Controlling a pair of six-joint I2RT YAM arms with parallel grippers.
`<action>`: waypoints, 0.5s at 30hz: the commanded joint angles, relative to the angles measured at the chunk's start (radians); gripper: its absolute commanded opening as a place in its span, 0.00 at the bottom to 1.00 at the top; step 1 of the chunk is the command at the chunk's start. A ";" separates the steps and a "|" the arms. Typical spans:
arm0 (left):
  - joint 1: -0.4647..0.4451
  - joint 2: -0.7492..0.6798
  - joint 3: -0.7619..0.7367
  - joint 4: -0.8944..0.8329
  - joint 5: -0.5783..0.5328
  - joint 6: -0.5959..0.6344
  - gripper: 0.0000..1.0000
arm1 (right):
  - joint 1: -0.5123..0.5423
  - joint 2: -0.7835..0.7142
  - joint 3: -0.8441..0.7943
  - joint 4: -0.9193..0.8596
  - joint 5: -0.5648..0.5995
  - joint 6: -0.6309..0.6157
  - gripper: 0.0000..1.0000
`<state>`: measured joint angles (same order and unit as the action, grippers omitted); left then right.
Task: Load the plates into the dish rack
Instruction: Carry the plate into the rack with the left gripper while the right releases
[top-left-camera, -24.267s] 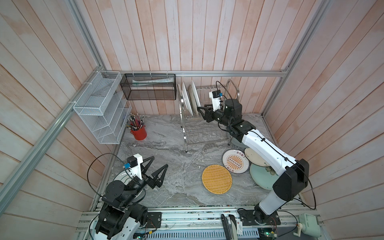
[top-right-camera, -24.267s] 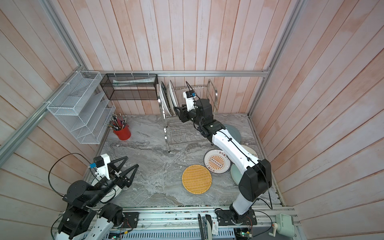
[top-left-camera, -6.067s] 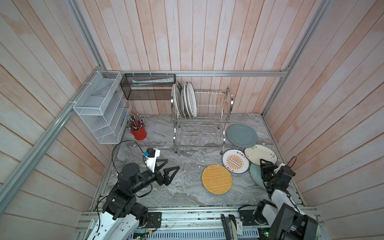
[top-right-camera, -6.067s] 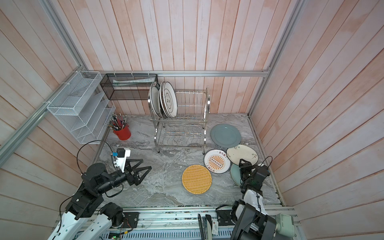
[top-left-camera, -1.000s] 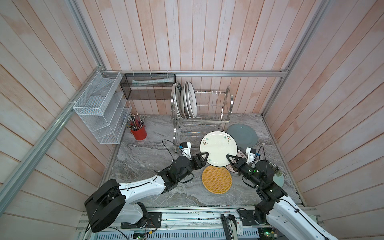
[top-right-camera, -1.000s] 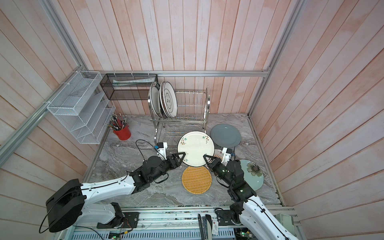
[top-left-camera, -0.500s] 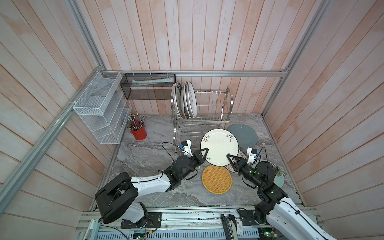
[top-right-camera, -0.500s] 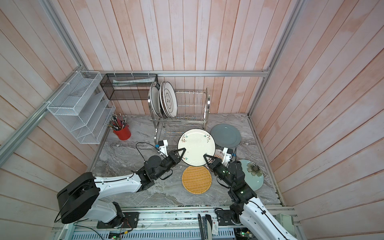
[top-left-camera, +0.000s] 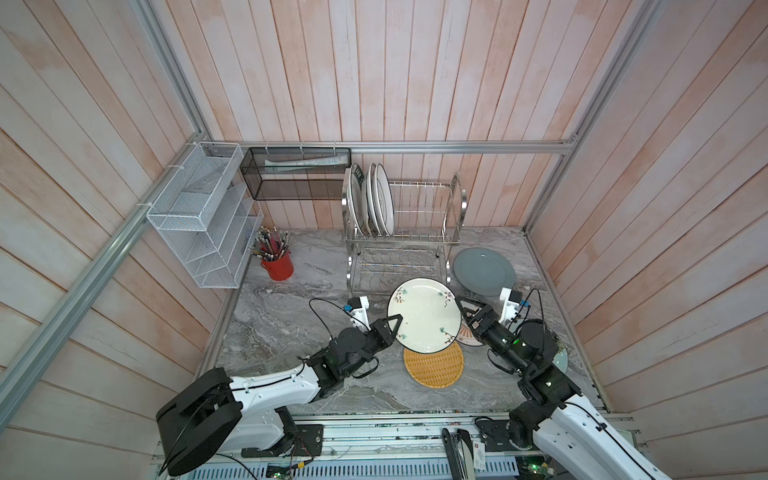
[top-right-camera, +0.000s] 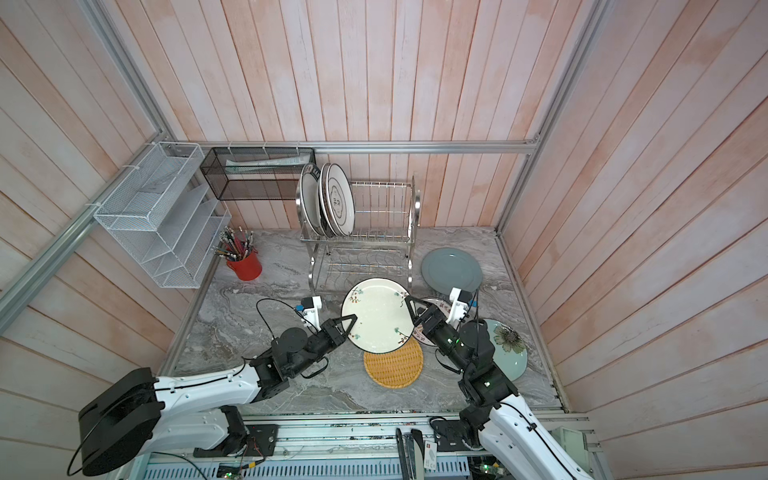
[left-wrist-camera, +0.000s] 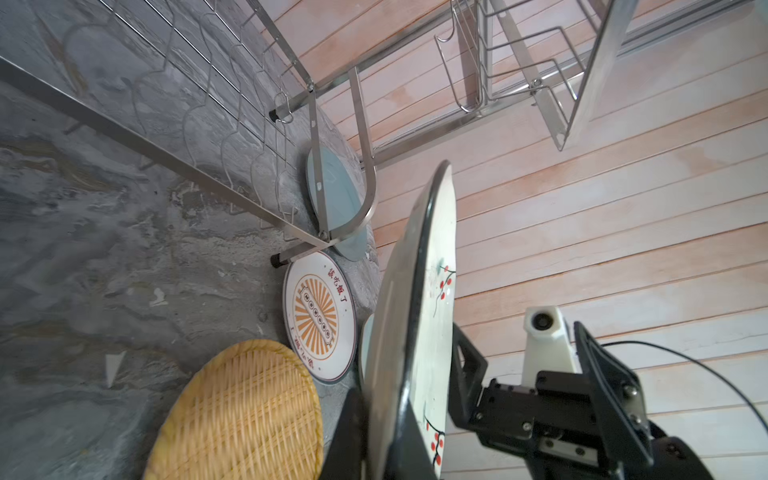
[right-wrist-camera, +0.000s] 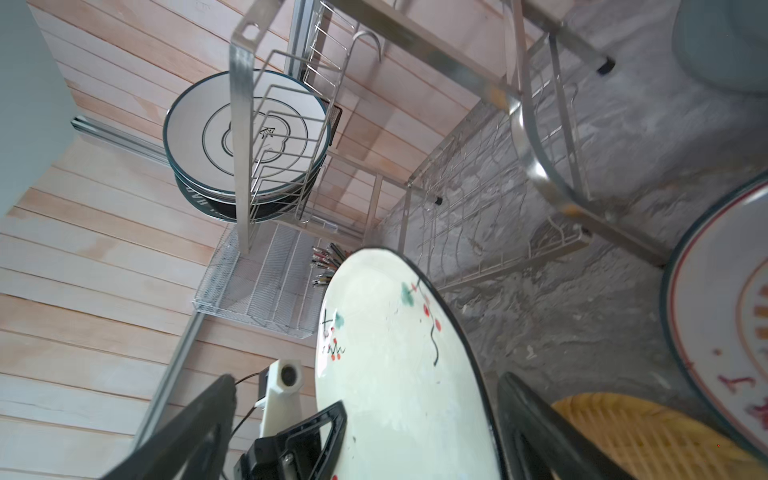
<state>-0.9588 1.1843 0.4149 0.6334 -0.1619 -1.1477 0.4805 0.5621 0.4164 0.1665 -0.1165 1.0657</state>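
A cream floral plate (top-left-camera: 424, 316) (top-right-camera: 376, 313) hangs in the air in front of the dish rack (top-left-camera: 415, 216) (top-right-camera: 374, 208). My left gripper (top-left-camera: 397, 328) (left-wrist-camera: 380, 444) is shut on its left rim. My right gripper (top-left-camera: 457, 320) (right-wrist-camera: 368, 384) stands open, its fingers either side of the right rim. Four plates (top-left-camera: 374, 199) (right-wrist-camera: 245, 133) stand upright at the left end of the rack's upper tier. Flat on the table lie a yellow woven plate (top-left-camera: 434, 368), an orange sunburst plate (left-wrist-camera: 320, 316), a grey-blue plate (top-left-camera: 484, 272) and a pale teal plate (top-right-camera: 509, 349).
A red cup of pens (top-left-camera: 277, 264) stands at the back left. A white mesh organiser (top-left-camera: 203, 216) hangs on the left wall and a black mesh basket (top-left-camera: 297, 174) on the back wall. Wooden walls close in three sides.
My left gripper has shut on the floral plate's left rim. My right gripper has opened and let go of the right rim. The plate has shifted slightly left.
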 joint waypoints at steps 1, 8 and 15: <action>-0.020 -0.144 0.028 -0.058 -0.013 0.115 0.00 | -0.010 -0.005 0.118 -0.061 0.104 -0.254 0.98; -0.020 -0.401 0.278 -0.525 -0.100 0.322 0.00 | -0.012 -0.081 0.058 0.065 0.058 -0.481 0.98; -0.020 -0.334 0.607 -0.628 -0.187 0.514 0.00 | -0.013 -0.060 -0.013 0.168 0.024 -0.546 0.98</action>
<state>-0.9783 0.8356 0.9005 -0.0471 -0.2989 -0.7536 0.4725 0.5003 0.4320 0.2615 -0.0685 0.5919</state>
